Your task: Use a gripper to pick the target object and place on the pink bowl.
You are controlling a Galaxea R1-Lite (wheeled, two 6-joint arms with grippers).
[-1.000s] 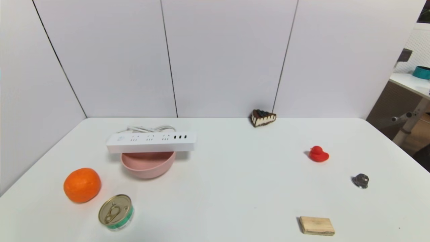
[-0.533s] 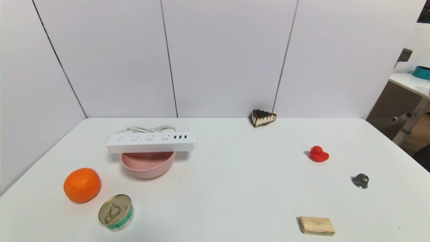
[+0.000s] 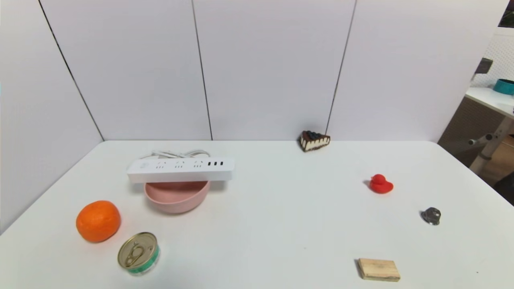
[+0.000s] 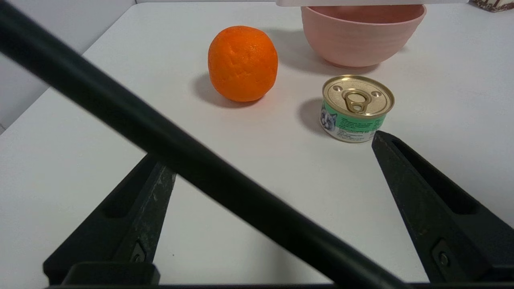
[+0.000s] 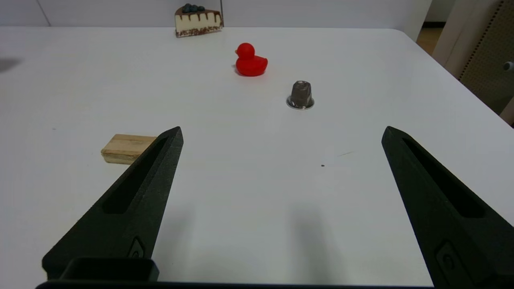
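The white power strip (image 3: 180, 169) lies flat across the rim of the pink bowl (image 3: 176, 199), overhanging it on both sides, its cord coiled behind. The left wrist view shows the bowl (image 4: 361, 34) with only the strip's lower edge (image 4: 361, 3) at the frame's limit. My left gripper (image 4: 267, 146) is open and empty, low over the table near the front, short of the can; a black cable crosses that view. Over the right front of the table my right gripper (image 5: 281, 132) is open and empty too. Neither arm shows in the head view.
An orange (image 3: 98, 220) and a green-labelled can (image 3: 138, 253) sit in front of the bowl at the left. A cake slice (image 3: 314, 140) stands by the back wall. On the right lie a red duck (image 3: 380, 184), a grey capsule (image 3: 431, 215) and a wooden block (image 3: 378, 269).
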